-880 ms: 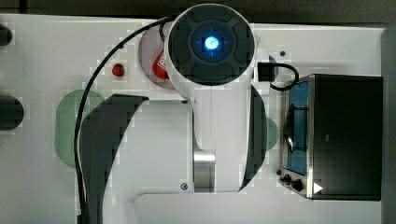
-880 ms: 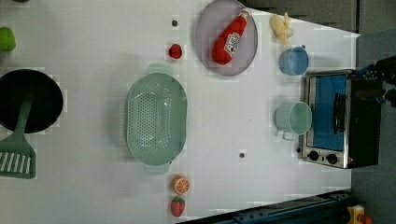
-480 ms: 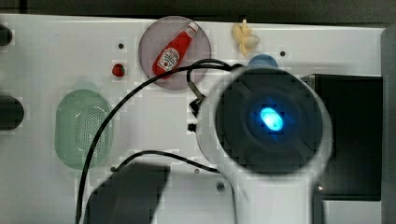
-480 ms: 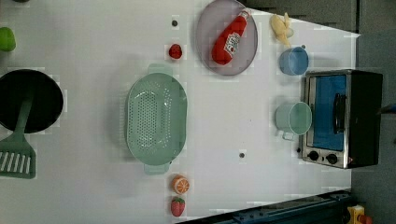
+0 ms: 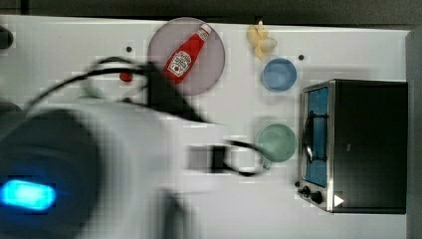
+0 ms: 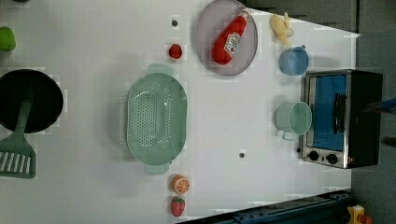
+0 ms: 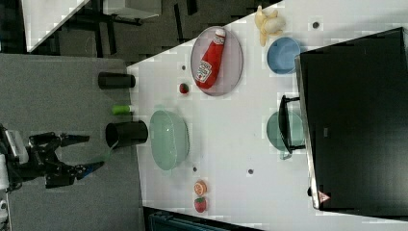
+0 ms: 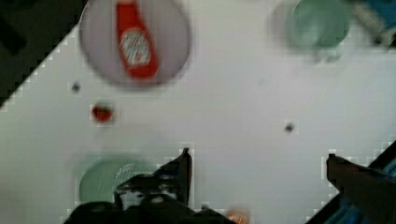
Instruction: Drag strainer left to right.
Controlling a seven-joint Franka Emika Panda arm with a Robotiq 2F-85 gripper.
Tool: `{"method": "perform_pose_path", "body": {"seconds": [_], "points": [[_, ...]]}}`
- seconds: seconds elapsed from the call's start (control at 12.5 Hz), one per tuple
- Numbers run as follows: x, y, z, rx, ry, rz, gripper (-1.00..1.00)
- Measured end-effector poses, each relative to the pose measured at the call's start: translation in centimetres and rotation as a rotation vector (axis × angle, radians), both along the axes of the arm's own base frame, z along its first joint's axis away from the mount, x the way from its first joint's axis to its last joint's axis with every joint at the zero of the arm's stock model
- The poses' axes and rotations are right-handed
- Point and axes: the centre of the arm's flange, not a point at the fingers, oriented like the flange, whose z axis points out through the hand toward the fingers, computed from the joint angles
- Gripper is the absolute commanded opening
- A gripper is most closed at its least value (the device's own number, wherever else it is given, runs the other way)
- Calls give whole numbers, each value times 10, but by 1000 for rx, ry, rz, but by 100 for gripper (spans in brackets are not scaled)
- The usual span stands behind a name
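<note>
You have one strainer (image 6: 156,120) at centre-left in the left view, one green mug (image 6: 293,119), one blue cup (image 6: 293,60); bare tabletop (image 6: 229,116) lies between. End effector (image 8: 257,163) spread wide, empty.

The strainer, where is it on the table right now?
In the left view the strainer sits left of centre on the white table, below the small red fruit and above the orange slice.

White arm (image 5: 114,164) w/ dark round cap, glowing blue light on it. Black cable (image 5: 99,72) loops off the arm, near the purple plate (image 5: 214,69). Gripper (image 7: 82,154) black, blue-tipped fingers (image 7: 91,168).
</note>
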Motion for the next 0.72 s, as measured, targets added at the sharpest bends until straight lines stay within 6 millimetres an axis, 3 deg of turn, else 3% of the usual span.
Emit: {"method": "perform_pose_path", "body": {"seconds": [0.24, 0.4, 0.56, 0.72], "points": [[-5, 126, -60, -37, 18, -31, 100], [-20, 195, -105, -15, 57, -99, 100], [-39, 235, -159, -4, 79, -211, 100], [-43, 258, -206, 29, 45, -315, 100]]}}
